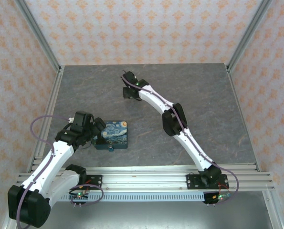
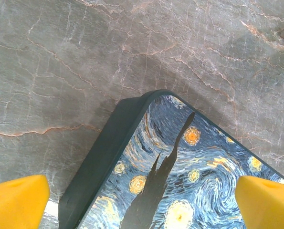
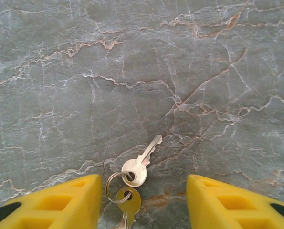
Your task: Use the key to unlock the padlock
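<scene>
- Right gripper (image 3: 144, 191) released: its yellow fingers (image 3: 60, 202) stand apart on either side of the key bunch and touch none of it. Nothing is held.
- Left gripper (image 2: 142, 191) spread wide, clasping nothing. It hovers over a corner of the painted box (image 1: 115, 133).
- Silver key (image 3: 142, 164) lies flat on the counter (image 3: 132, 71), lower middle of the right wrist frame. In the top view this spot is upper centre, well apart from the box.
- Long axis of the silver key is diagonal. The blade points to the upper right of the frame and the round head sits lower left, threaded on the ring (image 3: 115, 186).
- Yellowish second key (image 3: 127, 202) hangs off the same ring toward the bottom edge, its blade cut by the frame.
- Padlock (image 1: 111, 148): a small teal piece at the box's near edge, left of centre in the top view. Too small to read its orientation or the state of its shackle.
- Progress, judged: early. No key is grasped and none is at the padlock.
- Remaining, judged: grip the key, carry it to the padlock, insert it, turn it, free the shackle.
</scene>
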Robot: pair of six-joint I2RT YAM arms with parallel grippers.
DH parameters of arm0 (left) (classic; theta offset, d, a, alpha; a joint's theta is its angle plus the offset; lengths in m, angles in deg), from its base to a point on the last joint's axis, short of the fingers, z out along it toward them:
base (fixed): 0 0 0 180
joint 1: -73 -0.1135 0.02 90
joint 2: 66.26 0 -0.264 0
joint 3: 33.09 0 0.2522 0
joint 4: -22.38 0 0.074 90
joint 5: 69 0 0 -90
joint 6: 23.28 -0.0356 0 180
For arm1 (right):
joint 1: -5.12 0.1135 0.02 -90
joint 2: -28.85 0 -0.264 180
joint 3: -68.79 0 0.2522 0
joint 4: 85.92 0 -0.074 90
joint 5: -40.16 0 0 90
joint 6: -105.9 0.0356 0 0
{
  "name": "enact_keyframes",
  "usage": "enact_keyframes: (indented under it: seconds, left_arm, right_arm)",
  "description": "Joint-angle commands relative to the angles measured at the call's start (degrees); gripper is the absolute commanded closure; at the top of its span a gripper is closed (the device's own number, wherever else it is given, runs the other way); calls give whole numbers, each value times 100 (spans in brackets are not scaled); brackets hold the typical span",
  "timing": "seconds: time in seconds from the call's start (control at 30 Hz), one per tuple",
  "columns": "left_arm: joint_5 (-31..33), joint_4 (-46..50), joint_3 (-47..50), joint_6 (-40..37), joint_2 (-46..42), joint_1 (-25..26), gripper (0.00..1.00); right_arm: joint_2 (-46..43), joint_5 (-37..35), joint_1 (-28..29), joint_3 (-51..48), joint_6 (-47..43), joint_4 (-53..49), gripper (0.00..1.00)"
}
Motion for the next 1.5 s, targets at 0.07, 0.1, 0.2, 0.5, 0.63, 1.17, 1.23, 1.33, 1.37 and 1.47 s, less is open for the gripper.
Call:
enact_keyframes:
  seconds: [0.07,0.1,0.2,0.5,0.63,1.17,1.23,1.33,1.37,1.47]
  left_arm:
    - [-5,100,27,14,-100,40,0]
    - [-11,101,27,23,-104,32,0]
    - [-11,122,-15,29,-112,36,0]
    - [15,207,-118,42,-183,36,0]
    - [33,255,-187,47,-183,32,0]
    - [-414,9,-1552,-83,501,40,0]
    - [-582,-176,-1655,14,671,41,0]
    - [-819,-465,-1830,141,966,57,0]
    - [-886,-533,-1902,165,1076,75,0]
    - [-917,-688,-2075,199,1358,202,0]
  right_arm:
    - [287,-634,198,308,-294,-136,54]
    - [289,-672,198,316,-266,-135,55]
    - [297,-644,198,321,-242,-149,58]
    - [355,-286,198,334,-65,-213,79]
    - [366,-195,198,332,32,-286,92]
    - [-1317,423,-190,300,-98,-949,100]
    - [-1514,507,-226,273,-186,-1171,100]
    - [-1798,630,-283,177,-369,-1526,100]
    - [-1908,662,-301,97,-438,-1623,100]
    - [-2338,758,-364,-335,-584,-1688,100]
